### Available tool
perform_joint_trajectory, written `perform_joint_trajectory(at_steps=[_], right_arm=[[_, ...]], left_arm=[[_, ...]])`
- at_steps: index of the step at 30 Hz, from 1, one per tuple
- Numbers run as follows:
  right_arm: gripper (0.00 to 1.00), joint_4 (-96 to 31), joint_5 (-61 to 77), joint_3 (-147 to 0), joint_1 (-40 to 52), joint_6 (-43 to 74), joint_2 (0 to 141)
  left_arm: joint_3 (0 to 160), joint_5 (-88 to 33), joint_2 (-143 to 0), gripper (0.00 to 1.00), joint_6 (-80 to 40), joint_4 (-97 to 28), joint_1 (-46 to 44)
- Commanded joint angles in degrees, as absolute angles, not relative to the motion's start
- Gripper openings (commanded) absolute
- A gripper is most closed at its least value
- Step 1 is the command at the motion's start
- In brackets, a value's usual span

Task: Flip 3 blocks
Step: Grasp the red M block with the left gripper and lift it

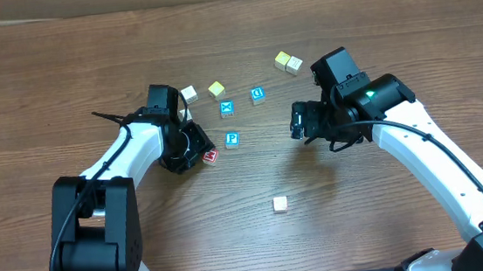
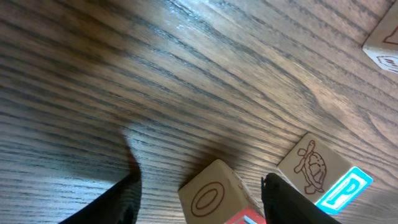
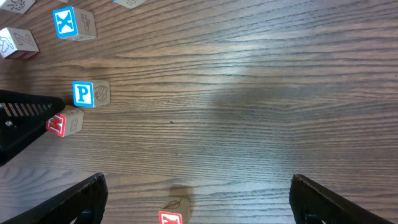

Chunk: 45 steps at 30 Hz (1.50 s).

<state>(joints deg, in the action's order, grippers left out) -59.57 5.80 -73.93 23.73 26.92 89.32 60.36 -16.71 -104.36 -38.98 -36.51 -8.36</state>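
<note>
One block [image 2: 214, 198] with an O face and a red face lies on the wood between my left gripper's [image 2: 202, 200] fingers [image 2: 118, 202], with a gap on each side; the jaws are open. From overhead this red block [image 1: 210, 156] sits at the tip of the left gripper [image 1: 195, 150]. The blue P block [image 1: 232, 139], turtle face showing [image 2: 314, 167], stands just right of it. A third block [image 3: 171, 214], with a red face and a leaf, lies low between my right gripper's [image 3: 199, 202] wide open fingers. Overhead it shows a pale top [image 1: 280, 204], and the right gripper [image 1: 298, 122] hovers above the table.
The blue X cube [image 1: 226, 109] and D cube [image 1: 257, 94] lie behind the P block. Yellow cubes [image 1: 216, 89] [image 1: 282, 59], a cream cube [image 1: 295, 64] and a white cube [image 1: 189, 94] are farther back. The left arm [image 3: 25, 121] shows at the right wrist view's left edge.
</note>
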Motion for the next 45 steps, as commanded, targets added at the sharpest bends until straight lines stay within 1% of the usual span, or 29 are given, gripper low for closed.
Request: perform_joint_trajectory(at_steps=[1,6,11,15,21,23,24,26,27,30,34,35,36,37,39,41,44,45], right_arm=[[0.94,-59.3,6.1,-75.5,23.8,26.5,88.0],[0.94,-59.2,6.1,-75.5,23.8,26.5,88.0],[0.94,-59.3,6.1,-75.5,23.8,26.5,88.0],[0.94,-59.4,6.1,-75.5,23.8,26.5,88.0],[0.94,-60.2,6.1,-75.5,23.8,26.5,88.0],[0.94,-60.3,6.1,-75.5,23.8,26.5,88.0],[0.94,-60.4,6.2,-75.5,23.8,26.5,88.0],[0.94,-60.4,6.2,-75.5,23.8,26.5,88.0],[0.94,-60.4,6.2,-75.5,23.8,26.5,88.0],[0.94,-60.4,6.2,-75.5,23.8,26.5,88.0],[0.94,-60.4,6.2,-75.5,23.8,26.5,88.0],[0.94,-60.4,6.2,-75.5,23.8,26.5,88.0],[0.94,-60.4,6.2,-75.5,23.8,26.5,88.0],[0.94,-60.4,6.1,-75.5,23.8,26.5,88.0],[0.94,-60.4,6.2,-75.5,23.8,26.5,88.0],[0.94,-60.4,6.2,-75.5,23.8,26.5,88.0],[0.94,-60.4,6.2,-75.5,23.8,26.5,88.0],[0.94,-60.4,6.2,-75.5,23.8,26.5,88.0]], left_arm=[[59.4,-15.4,-103.8,0.61,-39.2,-37.0,-8.7],[59.4,-19.2,-103.8,0.63,-39.7,-35.7,-10.4],[59.4,-22.3,-103.8,0.63,-44.2,-36.1,-12.0],[59.4,-23.9,-103.8,0.59,-49.6,-36.9,-12.4],[59.4,-22.9,-103.8,0.57,-53.0,-36.8,-12.3],[59.4,-21.4,-103.8,0.52,-53.0,-36.6,-12.3],[59.4,-20.4,-103.8,0.53,-53.0,-36.6,-12.3],[59.4,-18.2,-103.8,0.61,-52.9,-36.8,-12.3],[59.4,-17.4,-103.8,0.61,-53.0,-37.0,-12.3],[59.4,-17.2,-103.8,0.56,-53.4,-37.1,-12.2],[59.4,-17.2,-103.8,0.57,-57.3,-37.2,-12.2],[59.4,-17.2,-103.8,0.56,-58.3,-37.1,-12.2],[59.4,-17.2,-103.8,0.53,-58.9,-37.0,-12.2],[59.4,-17.2,-103.8,0.47,-59.1,-36.7,-12.2],[59.4,-17.4,-103.8,0.43,-59.4,-36.2,-12.2],[59.4,-17.4,-103.8,0.34,-59.4,-35.9,-12.2],[59.4,-17.4,-103.8,0.27,-59.8,-35.7,-12.2],[59.4,-17.4,-103.8,0.23,-59.8,-35.7,-12.2]])
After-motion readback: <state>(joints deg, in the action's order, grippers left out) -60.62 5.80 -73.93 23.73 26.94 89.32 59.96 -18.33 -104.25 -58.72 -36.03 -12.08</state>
